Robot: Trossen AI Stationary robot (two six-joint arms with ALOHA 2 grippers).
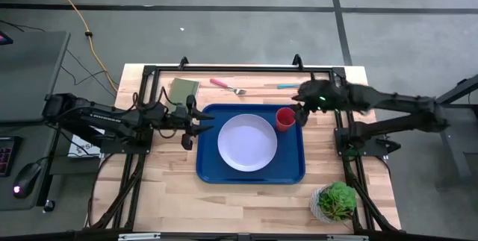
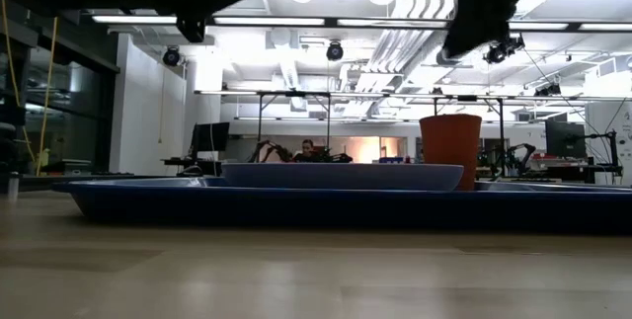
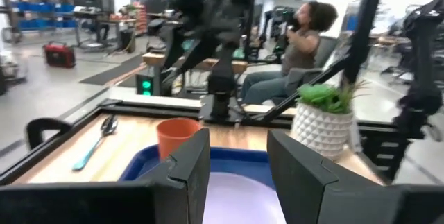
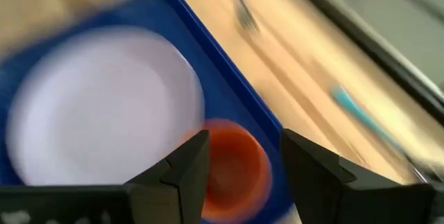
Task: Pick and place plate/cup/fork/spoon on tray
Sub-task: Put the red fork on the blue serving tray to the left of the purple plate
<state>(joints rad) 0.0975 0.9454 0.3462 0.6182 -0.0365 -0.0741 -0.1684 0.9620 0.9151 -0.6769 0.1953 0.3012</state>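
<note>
The blue tray (image 1: 208,168) lies mid-table. The pale plate (image 1: 247,142) rests flat in it, and the red cup (image 1: 284,119) stands upright in its far right corner. The pink-handled fork (image 1: 222,86) and the teal-handled spoon (image 1: 287,86) lie on the table beyond the tray. My right gripper (image 1: 302,111) is open above the cup, just to its right; in the right wrist view (image 4: 243,148) the cup (image 4: 232,172) shows below its fingers. My left gripper (image 1: 198,124) is open and empty at the tray's left edge.
An olive-green pad (image 1: 182,89) lies at the far left of the table. A potted plant (image 1: 336,202) stands at the near right corner. A black frame runs along the far edge. A seated person (image 3: 305,37) shows beyond the table's right side.
</note>
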